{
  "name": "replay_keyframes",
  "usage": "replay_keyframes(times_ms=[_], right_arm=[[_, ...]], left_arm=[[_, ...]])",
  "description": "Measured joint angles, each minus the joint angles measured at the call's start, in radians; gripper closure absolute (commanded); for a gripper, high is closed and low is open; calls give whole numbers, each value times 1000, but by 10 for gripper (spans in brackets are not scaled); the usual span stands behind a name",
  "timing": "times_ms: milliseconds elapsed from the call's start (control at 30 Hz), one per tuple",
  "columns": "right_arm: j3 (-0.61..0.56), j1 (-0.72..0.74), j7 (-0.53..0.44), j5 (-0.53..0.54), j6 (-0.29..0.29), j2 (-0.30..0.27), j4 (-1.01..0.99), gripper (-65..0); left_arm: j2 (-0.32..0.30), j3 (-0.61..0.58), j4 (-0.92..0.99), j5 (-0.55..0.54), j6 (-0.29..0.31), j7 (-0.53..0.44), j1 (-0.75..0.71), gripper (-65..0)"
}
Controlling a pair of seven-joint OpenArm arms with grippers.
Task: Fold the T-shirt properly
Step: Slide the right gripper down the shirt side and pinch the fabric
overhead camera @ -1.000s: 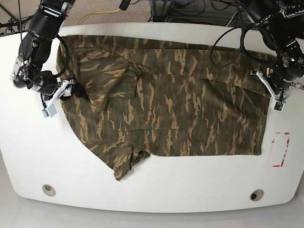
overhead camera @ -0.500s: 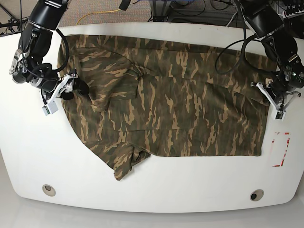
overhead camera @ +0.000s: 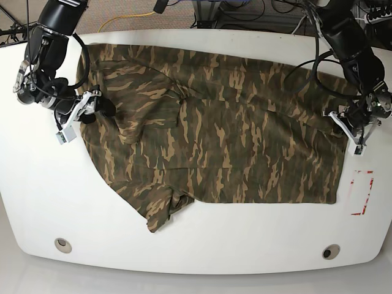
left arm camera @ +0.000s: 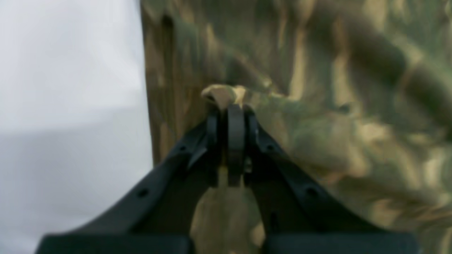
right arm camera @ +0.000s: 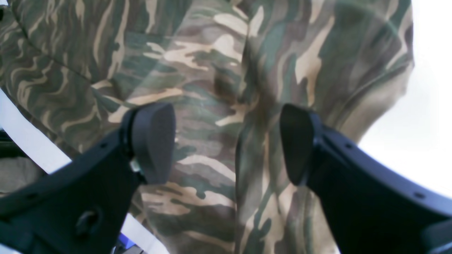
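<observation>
The T-shirt (overhead camera: 214,135) lies spread on the table (overhead camera: 37,184); the left gripper (left arm camera: 231,109), clamped on its hem, has come down; the right gripper (right arm camera: 226,141), jaws apart, has crept over the sleeve; the fold is well under way.

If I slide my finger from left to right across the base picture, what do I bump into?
Right gripper → T-shirt → left gripper → red-marked paper.
</observation>
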State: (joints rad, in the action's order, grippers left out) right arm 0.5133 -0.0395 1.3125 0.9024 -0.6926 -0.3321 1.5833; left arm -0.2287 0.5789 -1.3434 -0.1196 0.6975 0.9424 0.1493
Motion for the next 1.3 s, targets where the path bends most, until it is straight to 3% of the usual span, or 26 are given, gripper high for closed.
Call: replay_keyframes(times_ms=[133,333,433,600,833,1167,1300], right_arm=[[0,4,-25,-5,0,0,-1,-445],[-1,70,-78,-36,-1,-11,-80,-449],[-1,140,-87,-69,-1,-9,-156,-450],[-3,276,-130,-257,2,-9,-290,-452],[-4,483,-279,-476,2,-5,-577,-450],[-3,678,-658,-723,5,-13,-1051,-447],[-2,696,-650,-719,4,-8,-1071,-447]], left_arm=[[-36,-34,31,-6,0,-2,25,-165],[-44,-34,30,-9,0,-13,31,-364],[-60,-32,12,-10,0,-2,29,-372],[-66,27,-32,-12,0,11,33,-372],[-65,67,-78,-11,0,59,27,-372],[-59,61,-183,-10,0,64,-37,-372],[-56,26,-277,-13,-1,55,-76,-372]])
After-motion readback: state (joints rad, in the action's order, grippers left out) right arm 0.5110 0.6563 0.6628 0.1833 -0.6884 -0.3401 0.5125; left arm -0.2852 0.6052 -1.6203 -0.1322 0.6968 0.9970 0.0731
